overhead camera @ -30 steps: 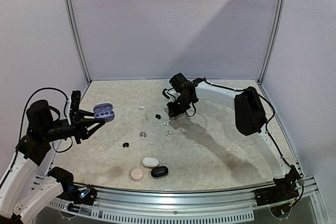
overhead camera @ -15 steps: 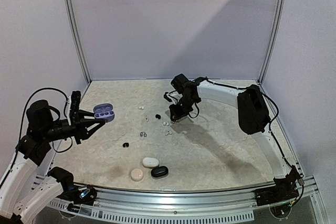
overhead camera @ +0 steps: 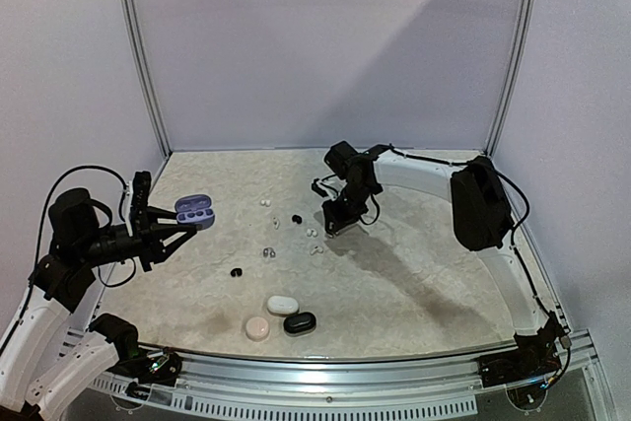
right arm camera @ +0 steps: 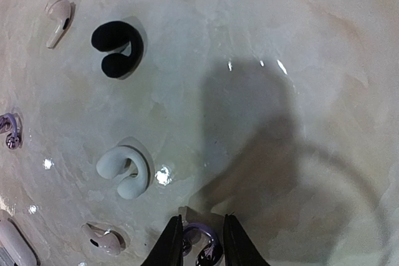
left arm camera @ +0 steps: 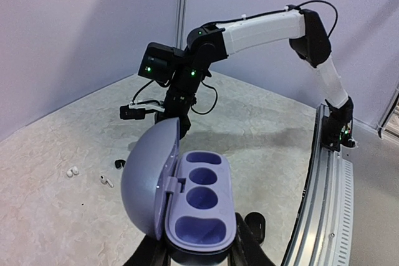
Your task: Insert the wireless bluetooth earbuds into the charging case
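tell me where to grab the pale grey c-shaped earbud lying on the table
Pinch the pale grey earbud across its two rounded lobes, coming straight down from above. It lies flat on the table, a low curled shape with bare surface all round it. The black bud sits well apart, so probably nothing blocks a top approach.

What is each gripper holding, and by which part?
Left gripper: open purple charging case, clamped across its base. Right gripper: nothing yet, purple earbud between its open fingertips.
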Tool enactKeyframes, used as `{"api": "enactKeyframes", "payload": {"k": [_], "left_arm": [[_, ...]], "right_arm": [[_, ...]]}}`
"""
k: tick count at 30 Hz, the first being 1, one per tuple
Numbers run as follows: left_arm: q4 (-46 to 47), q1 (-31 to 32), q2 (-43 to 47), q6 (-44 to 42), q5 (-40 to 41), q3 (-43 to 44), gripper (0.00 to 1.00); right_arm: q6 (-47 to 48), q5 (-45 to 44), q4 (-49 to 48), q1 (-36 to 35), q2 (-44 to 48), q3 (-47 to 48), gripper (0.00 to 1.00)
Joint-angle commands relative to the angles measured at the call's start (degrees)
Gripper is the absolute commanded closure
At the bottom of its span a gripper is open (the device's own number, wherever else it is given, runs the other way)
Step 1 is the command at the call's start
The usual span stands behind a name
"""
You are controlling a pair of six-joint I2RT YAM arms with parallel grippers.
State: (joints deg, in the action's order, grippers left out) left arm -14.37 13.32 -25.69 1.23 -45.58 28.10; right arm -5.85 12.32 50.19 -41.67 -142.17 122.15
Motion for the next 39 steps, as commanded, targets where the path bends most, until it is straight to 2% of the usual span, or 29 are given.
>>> {"api": "enactKeyframes", "payload": {"k": [1, 7, 15, 20, 23, 26, 31, 35, 39], "left_arm": [[-0.6, -0.7, 0.6, -1.1, 0.1, -1.1, 1.00], [-0.5, -0.7, 0.6, -1.1, 0.1, -1.3, 1.00], [-0.5, -0.7, 0.7, -1.1, 0.0, -1.4, 1.00], [-0.7, -0.7, 0.6, -1.1, -0.1, -1.3, 1.00], [-0.6, -0.7, 0.3, -1.1, -0.1, -1.5, 1.00], [-0.7, -0.7, 0.2, -1.1, 0.0, -1.4, 1.00], [-1.3, -0.8, 0.2, -2.4, 0.3, -1.4, 1.00], [-1.4, -1.1, 0.3, -2.6, 0.4, -1.4, 1.00], [-1.1, -1.2, 0.2, -2.6, 0.2, -1.5, 1.00]], "right_arm": [[-1.1, -0.7, 0.5, -0.4, 5.5, -4.9, 0.75], [-3.7, -0.8, -1.7, -0.5, 8.7, -11.0, 0.73], [-4.8, -1.3, -0.7, -0.6, 10.9, -13.3, 0.69], [-3.5, -3.8, 1.3, -0.6, 11.3, -11.5, 0.57], [-0.2, -4.8, 2.6, -0.6, 10.6, -8.6, 0.53], [4.6, -6.0, 5.1, -0.6, 8.8, -3.4, 0.55], [15.1, -6.6, 7.8, -0.5, 5.2, 2.9, 0.69], [22.4, -6.3, 9.5, -0.5, 3.3, 4.8, 0.70], [25.0, -4.4, 10.3, -0.6, 1.4, 6.0, 0.70]]}}
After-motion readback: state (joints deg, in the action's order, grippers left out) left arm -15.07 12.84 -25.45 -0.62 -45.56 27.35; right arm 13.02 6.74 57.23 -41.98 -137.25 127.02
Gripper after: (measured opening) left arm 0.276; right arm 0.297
